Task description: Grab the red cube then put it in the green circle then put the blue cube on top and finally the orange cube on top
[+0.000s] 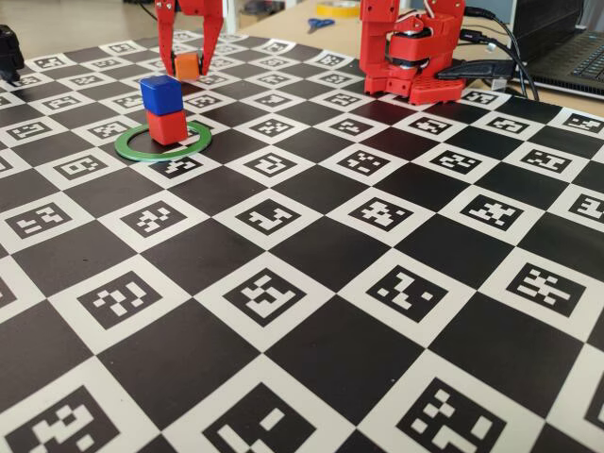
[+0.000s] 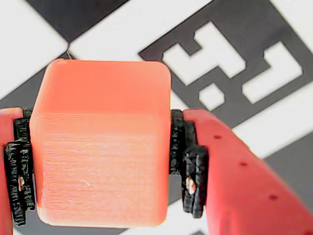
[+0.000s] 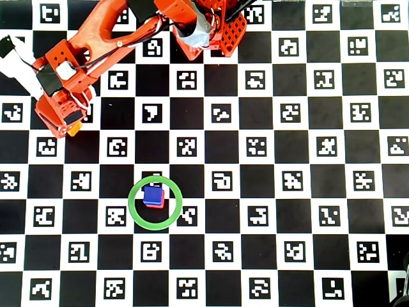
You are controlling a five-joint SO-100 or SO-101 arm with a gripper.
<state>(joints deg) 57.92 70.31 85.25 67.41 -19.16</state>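
2 cubes are already stacked: the blue cube (image 3: 152,194) sits on the red cube (image 1: 167,126) inside the green circle (image 3: 133,211). At the overhead view's upper left, the gripper (image 2: 98,161) is clenched on the orange cube (image 2: 100,147), so the stack lies down-right of it, well apart.

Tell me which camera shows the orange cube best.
The wrist view: the orange cube fills the frame, clamped between the tool's black pads. The fixed view shows it small and far back between the red fingers. In the overhead view only an orange sliver peeks from under the arm.
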